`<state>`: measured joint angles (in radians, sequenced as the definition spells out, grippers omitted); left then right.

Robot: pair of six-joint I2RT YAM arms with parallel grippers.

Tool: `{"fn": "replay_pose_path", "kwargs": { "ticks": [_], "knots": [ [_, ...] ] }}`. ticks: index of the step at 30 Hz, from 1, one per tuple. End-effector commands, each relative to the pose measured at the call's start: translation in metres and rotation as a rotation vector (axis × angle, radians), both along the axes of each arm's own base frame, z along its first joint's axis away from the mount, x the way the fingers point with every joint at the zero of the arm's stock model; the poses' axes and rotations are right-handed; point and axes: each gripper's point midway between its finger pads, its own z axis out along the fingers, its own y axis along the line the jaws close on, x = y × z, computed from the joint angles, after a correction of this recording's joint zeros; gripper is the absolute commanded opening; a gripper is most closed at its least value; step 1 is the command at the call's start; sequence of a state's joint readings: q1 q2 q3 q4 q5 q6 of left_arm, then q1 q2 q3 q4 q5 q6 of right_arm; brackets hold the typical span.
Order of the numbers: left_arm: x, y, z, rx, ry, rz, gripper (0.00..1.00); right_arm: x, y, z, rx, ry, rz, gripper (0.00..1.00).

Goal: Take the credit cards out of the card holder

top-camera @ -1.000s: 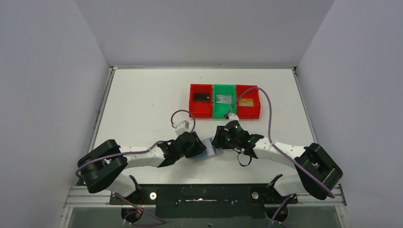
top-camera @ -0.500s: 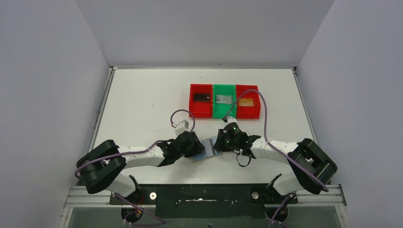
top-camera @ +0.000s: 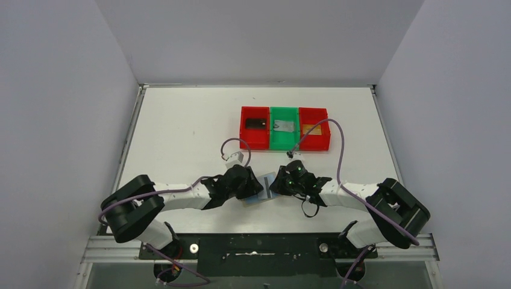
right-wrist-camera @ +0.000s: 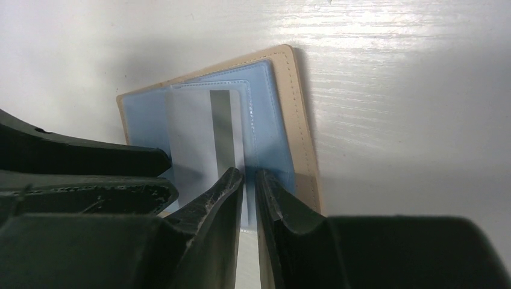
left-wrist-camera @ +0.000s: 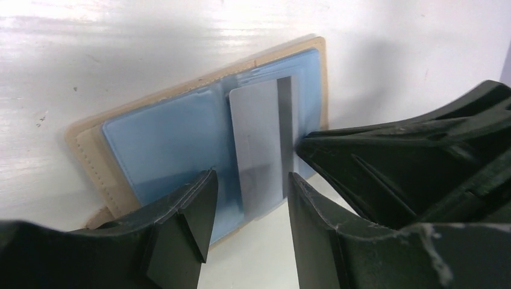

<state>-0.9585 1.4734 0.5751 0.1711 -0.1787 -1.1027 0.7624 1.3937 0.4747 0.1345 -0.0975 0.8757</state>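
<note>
Tan on the outside and pale blue on the inside, the card holder (left-wrist-camera: 163, 150) lies open and flat on the white tabletop (top-camera: 181, 120), near your edge and right between the two arms. A silver-grey card (left-wrist-camera: 256, 150) with a dark stripe sticks partway out of one blue pocket. Your left gripper (left-wrist-camera: 251, 177) is low over the card holder, and its fingers (left-wrist-camera: 187, 217) are apart, one on each side of the card's loose end. You can see a gap between the card and the left finger only. Your right gripper (right-wrist-camera: 248, 171) comes in from the other side, down by the striped edge of the card. Its fingers (right-wrist-camera: 223, 192) are almost together, with only a thin slit between them. You cannot tell from these views if they pinch the card or only sit next to it. Farther back on the tabletop, three bins stand in a row, touching each other. The left red bin (top-camera: 255, 144) has a black card (top-camera: 255, 123) in it. The green bin (top-camera: 284, 144) in the middle has a grey card (top-camera: 283, 126). The right red bin (top-camera: 319, 146) has a gold-orange card (top-camera: 311, 129). A purple cable (top-camera: 337, 156) from your right arm loops over the front of that last bin.
</note>
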Motion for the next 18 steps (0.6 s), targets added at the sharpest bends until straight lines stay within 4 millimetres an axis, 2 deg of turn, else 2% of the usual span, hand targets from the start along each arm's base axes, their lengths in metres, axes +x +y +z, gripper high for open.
{"fn": "replay_pose_path", "kwargs": {
  "ticks": [1, 5, 9, 18],
  "knots": [
    [0.007, -0.015, 0.007, -0.060, -0.005, 0.015, 0.46, -0.012, -0.022, -0.022, -0.103, 0.043, -0.035, 0.18],
    [0.004, -0.021, 0.001, -0.074, 0.007, 0.002, 0.45, -0.013, -0.023, -0.024, -0.109, 0.045, -0.035, 0.18],
    [0.002, -0.023, -0.002, -0.076, 0.014, 0.000, 0.39, -0.013, -0.023, -0.025, -0.114, 0.049, -0.035, 0.18],
    [0.000, -0.007, 0.001, -0.088, 0.002, 0.049, 0.24, -0.010, -0.022, -0.024, -0.119, 0.046, -0.036, 0.18]
  ]
}}
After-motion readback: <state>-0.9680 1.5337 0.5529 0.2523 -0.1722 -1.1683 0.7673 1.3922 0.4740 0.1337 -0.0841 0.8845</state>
